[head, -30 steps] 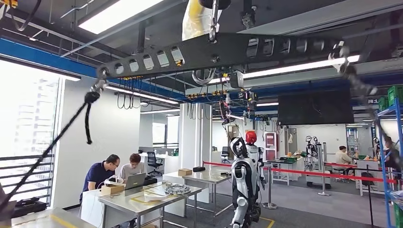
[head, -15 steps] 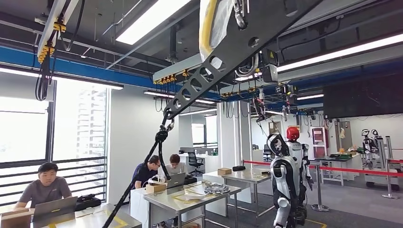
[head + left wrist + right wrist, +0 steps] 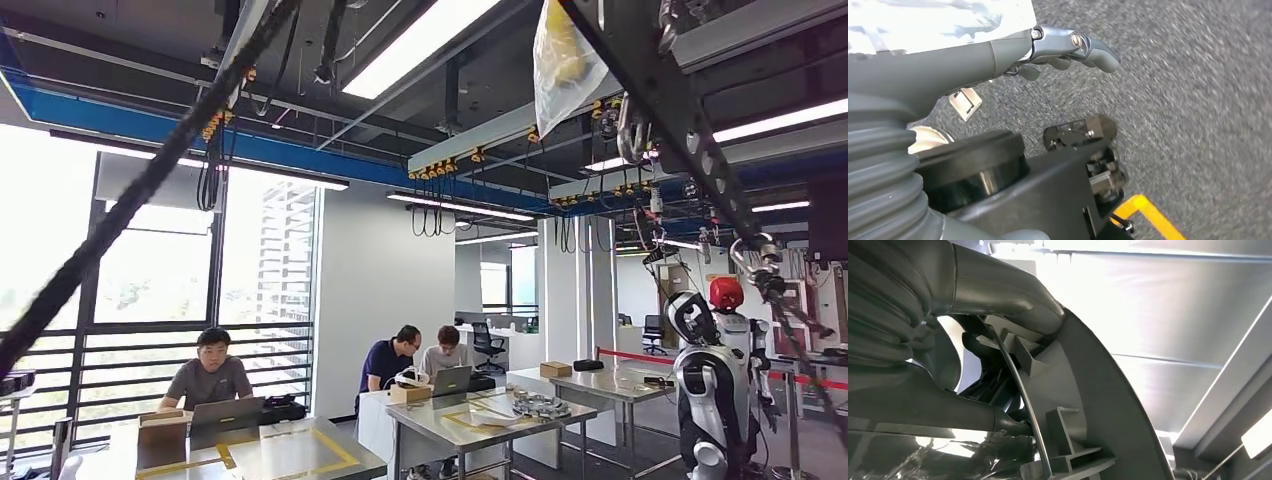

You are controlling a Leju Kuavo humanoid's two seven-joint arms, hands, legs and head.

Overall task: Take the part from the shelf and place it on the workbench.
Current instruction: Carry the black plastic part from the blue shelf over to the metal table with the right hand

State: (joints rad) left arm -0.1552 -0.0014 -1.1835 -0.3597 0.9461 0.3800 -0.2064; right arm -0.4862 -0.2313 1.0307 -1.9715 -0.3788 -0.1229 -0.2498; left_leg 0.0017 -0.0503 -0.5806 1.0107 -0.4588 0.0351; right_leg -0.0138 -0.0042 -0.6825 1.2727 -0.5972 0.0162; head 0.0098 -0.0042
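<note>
In the right wrist view my right hand (image 3: 903, 340) grips the part (image 3: 1098, 390), a grey curved plastic piece with raised ribs (image 3: 1063, 432) on its inner side. Crinkled clear film (image 3: 923, 460) shows under the hand. The part's far end runs out of the picture. In the left wrist view my left hand (image 3: 1058, 47) hangs over grey carpet (image 3: 1198, 100), its fingers (image 3: 1098, 50) loosely stretched with nothing in them. The head view looks forward and up into the hall.
Steel tables (image 3: 470, 418) stand ahead, a nearer one (image 3: 300, 455) taped in yellow. Three people sit at laptops (image 3: 205, 375). Another humanoid robot (image 3: 715, 390) stands at the right. A black perforated beam (image 3: 670, 110) and a thick rope (image 3: 120, 220) hang overhead. Yellow tape (image 3: 1148, 215) marks the floor.
The head camera has swung to the left, so the whole hall slides rightward in the picture. A third seated person and the big windows have come into view.
</note>
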